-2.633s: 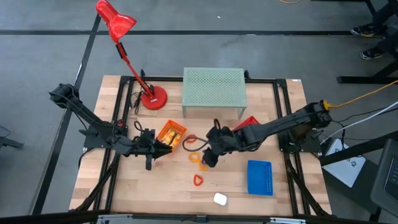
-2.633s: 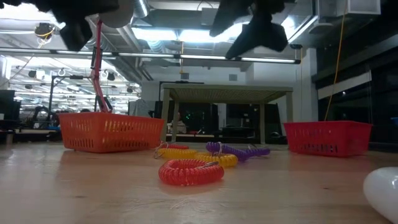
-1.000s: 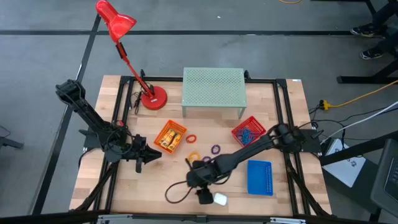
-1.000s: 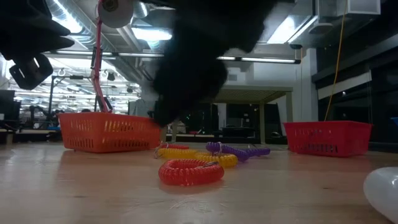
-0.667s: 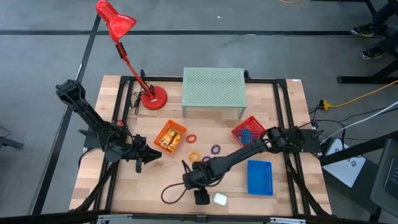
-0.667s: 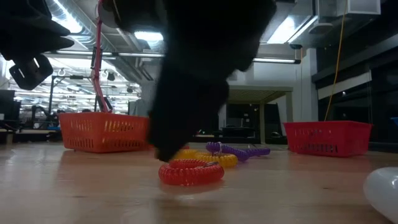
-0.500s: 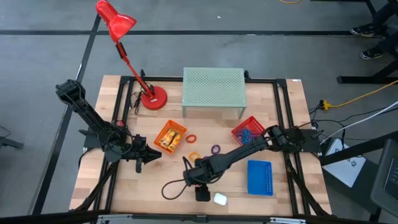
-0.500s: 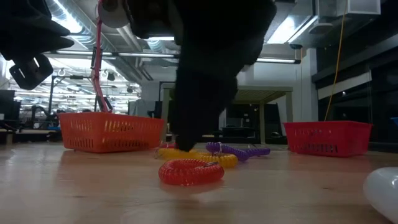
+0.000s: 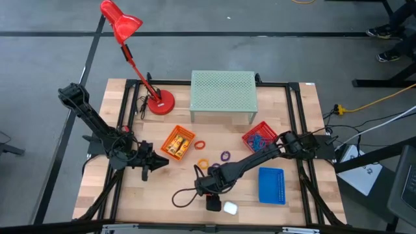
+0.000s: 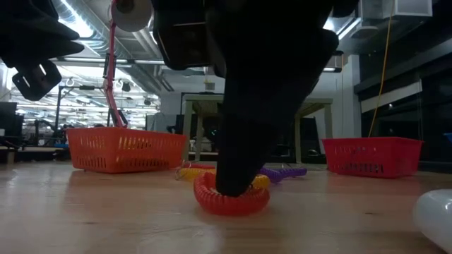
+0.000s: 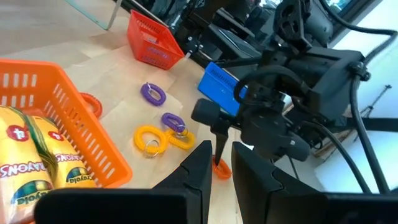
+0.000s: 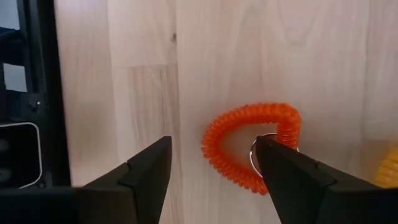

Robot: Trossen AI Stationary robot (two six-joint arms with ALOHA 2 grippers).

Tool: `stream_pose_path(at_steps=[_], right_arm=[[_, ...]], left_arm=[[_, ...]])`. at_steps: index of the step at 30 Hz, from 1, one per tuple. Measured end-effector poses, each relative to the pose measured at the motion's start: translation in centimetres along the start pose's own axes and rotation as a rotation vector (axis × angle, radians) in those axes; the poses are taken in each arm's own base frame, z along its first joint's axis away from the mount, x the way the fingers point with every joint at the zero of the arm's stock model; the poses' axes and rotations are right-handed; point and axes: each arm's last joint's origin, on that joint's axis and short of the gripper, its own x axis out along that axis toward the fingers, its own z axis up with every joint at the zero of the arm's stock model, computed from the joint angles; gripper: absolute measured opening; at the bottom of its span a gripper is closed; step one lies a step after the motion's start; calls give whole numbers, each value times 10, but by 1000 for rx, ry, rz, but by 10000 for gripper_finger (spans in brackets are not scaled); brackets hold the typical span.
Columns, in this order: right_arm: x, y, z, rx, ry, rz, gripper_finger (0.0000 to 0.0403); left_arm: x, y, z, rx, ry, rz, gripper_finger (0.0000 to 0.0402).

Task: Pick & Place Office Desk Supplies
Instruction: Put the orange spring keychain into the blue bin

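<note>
My right gripper (image 12: pixel 214 144) is open and points down at an orange-red coil loop (image 12: pixel 231 144) that lies flat on the table near its near edge. One finger stands inside the loop, the other well outside it. In the high view my right gripper (image 9: pixel 209 190) hides the loop. My left gripper (image 9: pixel 156 162) waits with a narrow gap, empty, beside the orange basket (image 9: pixel 177 143), which holds yellow tubes (image 11: pixel 25 155). Yellow loops (image 11: pixel 149 138), purple loops (image 11: pixel 152 93) and an orange loop (image 9: pixel 199 144) lie loose mid-table. My right gripper comes from above, pointing down. One finger (image 10: pixel 240 169) stands inside the coil loop (image 10: pixel 232 201), whose front arc passes in front of it. The finger covers part of the loop's ring end (image 12: pixel 256 155). The loop stays on the table. The other finger (image 12: pixel 140 171) touches nothing.
A red basket (image 9: pixel 260 138) with loops in it and a blue basket (image 9: pixel 272 185) stand to the right of the loop. A white rounded object (image 9: pixel 229 208) lies close by at the near edge. The green mesh riser (image 9: pixel 223 94) and red lamp (image 9: pixel 159 103) stand far back.
My right gripper has come down and moved toward the table's near edge, from beside the coil loop to inside it. The loop has slid a little toward the right with the finger.
</note>
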Motion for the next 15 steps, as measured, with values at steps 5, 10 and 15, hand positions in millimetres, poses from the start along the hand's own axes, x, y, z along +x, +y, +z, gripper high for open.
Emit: stream_pose_path(at_steps=[5,10,15], right_arm=[[2,-5,2,48,-31,-67,199],[1,-15,6,96,-56,-120,103],[0,-23,10,140,-66,-127,14]], left_arm=[[0,0,-1,4,14,-11,56],[0,0,-1,4,14,-11,56],[0,0,-1,4,14,-11,56]])
